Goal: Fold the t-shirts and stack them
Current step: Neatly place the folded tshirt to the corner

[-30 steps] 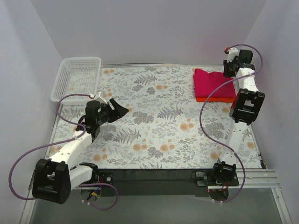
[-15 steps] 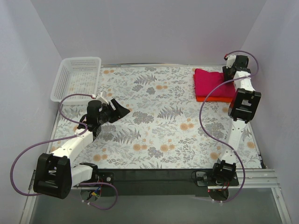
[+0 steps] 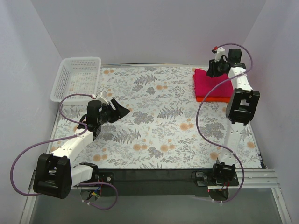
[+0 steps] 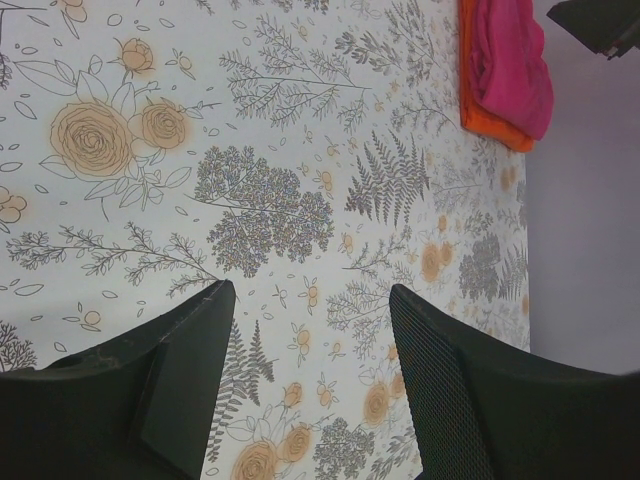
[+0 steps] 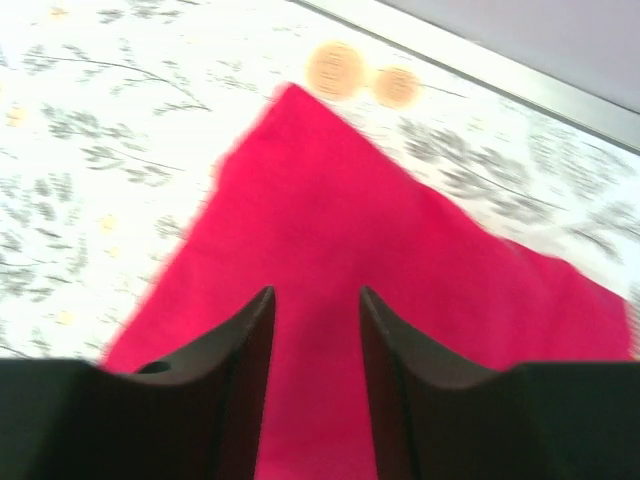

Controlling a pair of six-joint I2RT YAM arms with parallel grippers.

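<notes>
Floral table; pink shirt stacked on orange shirt; left fingers, right fingers spread.

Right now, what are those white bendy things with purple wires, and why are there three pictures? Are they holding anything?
Those are two robot arms, bolted at the near edge of a flowery table. Each ends in a two-finger gripper, like a pincer. The big picture comes from a camera above and behind them. The other two come from cameras on the wrists, so you see each arm's own black fingers. At the far right lie two folded t-shirts: the pink t-shirt on top of the orange t-shirt. A white basket sits at the far left. The left gripper is open over bare table. The right gripper is open above the pink t-shirt. Neither holds anything.
</notes>
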